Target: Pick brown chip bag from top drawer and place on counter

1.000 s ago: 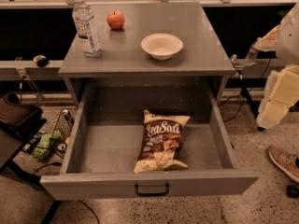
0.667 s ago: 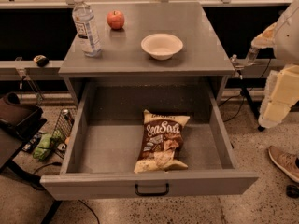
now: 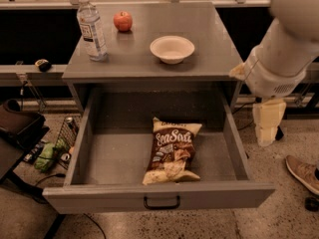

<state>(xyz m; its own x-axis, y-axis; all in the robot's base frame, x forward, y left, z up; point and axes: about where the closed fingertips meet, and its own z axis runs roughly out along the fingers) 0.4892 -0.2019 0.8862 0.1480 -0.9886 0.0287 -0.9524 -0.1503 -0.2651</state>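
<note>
The brown chip bag lies flat in the open top drawer, right of the middle, near the front panel, its "Sea Salt" lettering up. The counter is the grey cabinet top behind the drawer. My gripper hangs from the white arm to the right of the cabinet, outside the drawer's right wall and well apart from the bag. It holds nothing that I can see.
On the counter stand a water bottle at the left, a red apple at the back and a white bowl in the middle. A shoe is on the floor at the right; clutter and a bag at the left.
My arm has swung in from the right edge, closer to the cabinet's right side and lower down. The bag and the counter objects have not moved.
</note>
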